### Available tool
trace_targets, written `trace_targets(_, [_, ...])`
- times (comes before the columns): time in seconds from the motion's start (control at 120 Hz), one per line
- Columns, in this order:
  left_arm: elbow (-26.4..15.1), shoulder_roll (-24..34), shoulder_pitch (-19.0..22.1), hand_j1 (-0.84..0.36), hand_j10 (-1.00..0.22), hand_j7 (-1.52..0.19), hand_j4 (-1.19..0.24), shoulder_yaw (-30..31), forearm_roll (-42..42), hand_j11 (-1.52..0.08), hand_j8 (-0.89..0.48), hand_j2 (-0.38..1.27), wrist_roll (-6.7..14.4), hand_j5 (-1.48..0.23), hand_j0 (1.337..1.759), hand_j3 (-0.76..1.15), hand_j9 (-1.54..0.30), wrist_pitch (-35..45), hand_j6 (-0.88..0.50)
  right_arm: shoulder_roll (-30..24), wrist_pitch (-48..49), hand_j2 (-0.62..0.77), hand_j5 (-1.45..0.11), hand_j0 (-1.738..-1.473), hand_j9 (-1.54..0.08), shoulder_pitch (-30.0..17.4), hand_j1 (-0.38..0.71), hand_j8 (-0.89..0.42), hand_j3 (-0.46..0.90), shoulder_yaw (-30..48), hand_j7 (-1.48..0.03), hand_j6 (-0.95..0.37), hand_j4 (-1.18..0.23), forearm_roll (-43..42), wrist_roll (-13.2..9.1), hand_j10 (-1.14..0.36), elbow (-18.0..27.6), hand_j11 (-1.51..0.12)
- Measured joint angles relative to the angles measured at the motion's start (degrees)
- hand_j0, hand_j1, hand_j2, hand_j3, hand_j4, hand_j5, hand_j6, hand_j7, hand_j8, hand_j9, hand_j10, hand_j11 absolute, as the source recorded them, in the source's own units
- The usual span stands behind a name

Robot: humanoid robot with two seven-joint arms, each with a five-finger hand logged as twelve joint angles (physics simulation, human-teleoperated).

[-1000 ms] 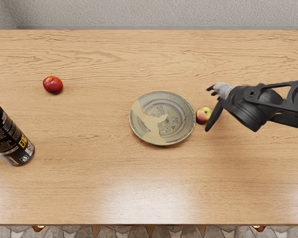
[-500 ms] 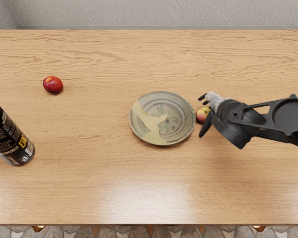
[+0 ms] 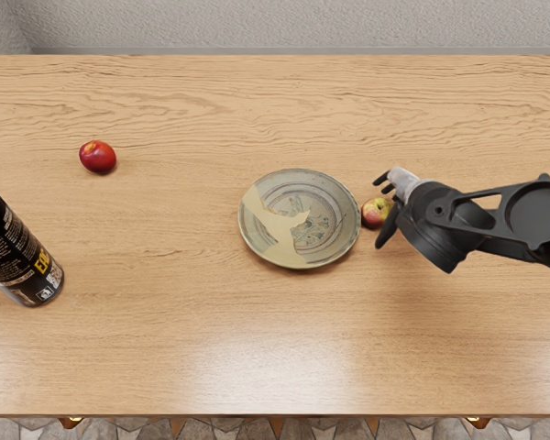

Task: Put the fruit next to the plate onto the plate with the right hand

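Your right hand (image 3: 391, 206), fingers spread and gripping nothing, sits slightly farther right than half a second ago, baring more of the apple (image 3: 375, 213). The apple lies unmoved on the worktop (image 3: 275, 348), just beside the plate (image 3: 298, 218).

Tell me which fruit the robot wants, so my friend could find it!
Find the round plate in the middle of the wooden table. Just off its right rim sits a small red-and-yellow fruit, with the right hand beside it. The other fruit is all red and lies far to the left.
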Motion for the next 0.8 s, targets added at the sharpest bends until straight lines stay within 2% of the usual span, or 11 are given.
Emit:
trace_targets(0.05, [0.0,0.0,0.0,0.34,-0.01,-0.01,-0.01,0.0,0.0,-0.01,-0.01,0.00,0.0,-0.01,1.658,0.00,-0.01,0.0,-0.01,0.0,0.0,-0.07,-0.45,-1.658,-0.45,-1.2,0.07,-0.33,0.00,0.8,-0.46,-0.35,-0.35,0.2,0.0,-0.33,-0.2,-0.43])
trace_targets(0.142, [0.0,0.0,0.0,0.34,-0.01,-0.01,-0.01,0.0,0.0,-0.01,-0.01,0.00,0.0,-0.01,1.658,0.00,-0.01,0.0,-0.01,-0.2,-0.3,-0.06,-0.62,-1.655,-1.12,-4.8,0.28,0.17,0.00,5.1,-0.73,-0.36,-0.60,-0.5,-0.1,0.23,-0.5,-1.18])
trace_targets(0.208, [0.0,0.0,0.0,0.34,-0.01,-0.01,-0.01,0.0,0.0,-0.01,-0.01,0.00,0.0,-0.01,1.658,0.00,-0.01,0.0,-0.01,-0.4,-0.4,0.05,-0.71,-1.646,-1.26,-6.4,0.32,0.26,0.00,7.1,-0.93,-0.25,-0.56,-0.9,-0.1,0.34,-1.0,-1.36])
trace_targets(0.283, [0.0,0.0,0.0,0.34,-0.01,-0.01,-0.01,0.0,0.0,-0.01,-0.01,0.00,0.0,-0.01,1.658,0.00,-0.01,0.0,-0.01,-0.5,0.1,0.15,-0.82,-1.647,-1.32,-7.6,0.32,0.19,0.00,8.3,-0.87,-0.38,-0.56,-1.4,0.3,0.33,-2.4,-1.51])
trace_targets(0.35, [0.0,0.0,0.0,0.34,-0.01,-0.01,-0.01,0.1,0.0,-0.01,-0.01,0.00,0.0,-0.01,1.658,0.00,-0.01,0.0,-0.01,-1.9,0.8,0.19,-0.93,-1.648,-1.12,-8.9,0.36,-0.13,0.00,10.6,-0.94,-0.32,-0.49,-1.5,0.8,0.00,-3.7,-1.32])
trace_targets(0.367, [0.0,0.0,0.0,0.34,-0.01,-0.01,-0.01,0.1,0.0,-0.01,-0.01,0.00,0.0,-0.01,1.658,0.00,-0.01,0.0,-0.01,-2.5,1.0,0.18,-0.96,-1.648,-0.85,-9.5,0.37,-0.34,0.00,11.5,-0.95,-0.32,-0.46,-1.4,1.0,-0.10,-4.1,-1.30])
trace_targets(0.392, [0.0,0.0,0.0,0.34,-0.01,-0.01,-0.01,0.1,0.0,-0.01,-0.01,0.00,0.0,-0.01,1.658,0.00,-0.01,0.0,-0.01,-3.1,1.1,0.19,-1.00,-1.649,-0.58,-10.2,0.38,-0.58,0.00,12.8,-0.97,-0.30,-0.44,-1.3,1.2,-0.35,-4.9,-1.03])
trace_targets(0.417, [0.0,0.0,0.0,0.34,-0.01,-0.01,-0.01,0.1,0.0,-0.01,-0.01,0.00,0.0,-0.01,1.658,0.00,-0.01,0.0,-0.01,-3.7,1.2,0.21,-1.03,-1.649,-0.63,-10.9,0.37,-0.65,0.00,13.8,-0.99,-0.30,-0.44,-1.1,1.3,-0.57,-5.8,-0.74])
trace_targets(0.425, [0.0,0.0,0.0,0.34,-0.01,-0.01,-0.01,0.1,0.0,-0.02,-0.01,0.00,0.0,-0.01,1.658,0.00,-0.01,0.0,-0.01,-3.8,1.1,0.21,-1.04,-1.648,-0.35,-11.1,0.37,-0.67,0.00,14.1,-1.00,-0.30,-0.44,-1.0,1.3,-0.60,-6.1,-0.71])
trace_targets(0.617, [0.0,0.0,0.0,0.34,-0.01,-0.01,-0.01,0.0,0.0,-0.01,-0.01,0.00,0.0,-0.01,1.658,0.00,-0.01,0.0,-0.01,-6.7,2.4,0.17,-1.11,-1.645,-0.87,-17.3,0.38,-0.50,0.00,30.1,-1.08,-0.24,-0.39,2.0,0.2,-0.81,-13.4,-0.91])
trace_targets(0.8, [0.0,0.0,0.0,0.34,-0.01,-0.01,-0.01,0.0,0.0,-0.01,-0.01,0.00,0.0,-0.02,1.658,0.00,-0.01,0.0,-0.01,-8.5,33.4,0.14,-1.14,-1.642,-1.04,-27.6,0.37,-0.44,0.00,57.8,-1.11,-0.23,-0.38,14.0,0.0,-0.84,-22.3,-1.06])
